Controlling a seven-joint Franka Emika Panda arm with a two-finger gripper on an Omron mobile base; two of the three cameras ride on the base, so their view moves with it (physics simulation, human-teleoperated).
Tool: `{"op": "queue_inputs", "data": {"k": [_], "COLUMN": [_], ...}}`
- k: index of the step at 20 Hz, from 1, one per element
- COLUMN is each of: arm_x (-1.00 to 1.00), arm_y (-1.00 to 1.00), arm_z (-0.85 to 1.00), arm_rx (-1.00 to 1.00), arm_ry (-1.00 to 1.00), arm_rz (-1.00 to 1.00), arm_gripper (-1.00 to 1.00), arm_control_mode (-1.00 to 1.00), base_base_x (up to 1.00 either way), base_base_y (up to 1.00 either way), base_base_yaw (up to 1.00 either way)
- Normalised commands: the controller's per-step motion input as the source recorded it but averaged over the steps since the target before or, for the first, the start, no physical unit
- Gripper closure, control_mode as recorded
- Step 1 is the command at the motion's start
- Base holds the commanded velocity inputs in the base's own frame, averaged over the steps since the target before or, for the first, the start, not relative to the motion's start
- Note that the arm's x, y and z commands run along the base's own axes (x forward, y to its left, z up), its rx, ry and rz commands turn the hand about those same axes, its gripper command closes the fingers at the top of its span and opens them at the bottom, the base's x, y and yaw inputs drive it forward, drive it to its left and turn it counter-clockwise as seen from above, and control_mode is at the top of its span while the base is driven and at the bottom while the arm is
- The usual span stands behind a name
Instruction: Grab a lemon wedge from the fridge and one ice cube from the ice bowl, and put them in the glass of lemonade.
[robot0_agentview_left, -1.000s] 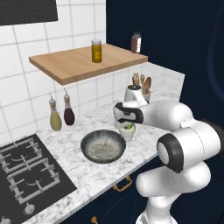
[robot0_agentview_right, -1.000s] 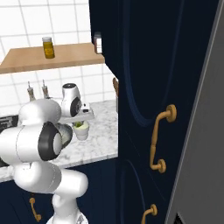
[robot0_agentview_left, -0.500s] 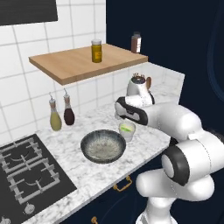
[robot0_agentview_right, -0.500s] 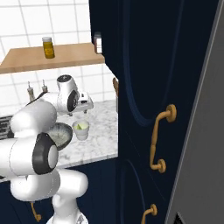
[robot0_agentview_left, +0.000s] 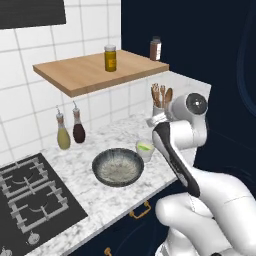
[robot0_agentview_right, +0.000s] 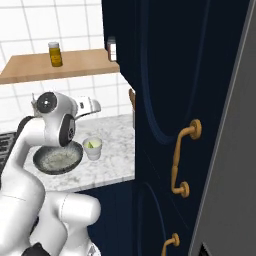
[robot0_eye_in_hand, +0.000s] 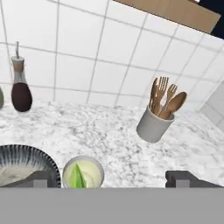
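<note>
The tool is wide open and holds nothing. The lemon wedge sits in the glass of lemonade, just beside the ice bowl on the marble surface. It looks green, maybe floating.

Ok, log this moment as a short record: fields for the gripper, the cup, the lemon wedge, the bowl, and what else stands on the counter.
gripper: open, nothing between the fingertips, raised above the counter
glass of lemonade: upright on the marble counter, beside the bowl
lemon wedge: green-yellow piece lying inside the cup
ice bowl: dark speckled, on the counter between cup and hob; ice cubes too blurred to tell
utensil holder: by the tiled wall, holding wooden utensils
bottles: two, against the tiled wall
</note>
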Motion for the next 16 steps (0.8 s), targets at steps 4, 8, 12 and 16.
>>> {"op": "queue_inputs", "data": {"k": [4,8,12,16], "arm_x": [-1.00,-0.31,-0.38,-0.97], "arm_y": [-0.13,-0.08,0.10,0.04], "arm_z": [1.00,0.25,0.11,0.09], "arm_rx": [0.05,0.02,0.00,-0.03], "arm_ry": [-0.75,-0.20,-0.22,-0.59], "arm_rz": [0.00,-0.04,0.00,-0.03], "arm_gripper": [-1.00,-1.00,-1.00,-1.00], "arm_control_mode": [-1.00,-1.00,-1.00,-1.00], "base_base_x": [0.00,0.00,0.00,0.00], "base_base_y": [0.00,0.00,0.00,0.00], "base_base_yaw": [0.00,0.00,0.00,0.00]}}
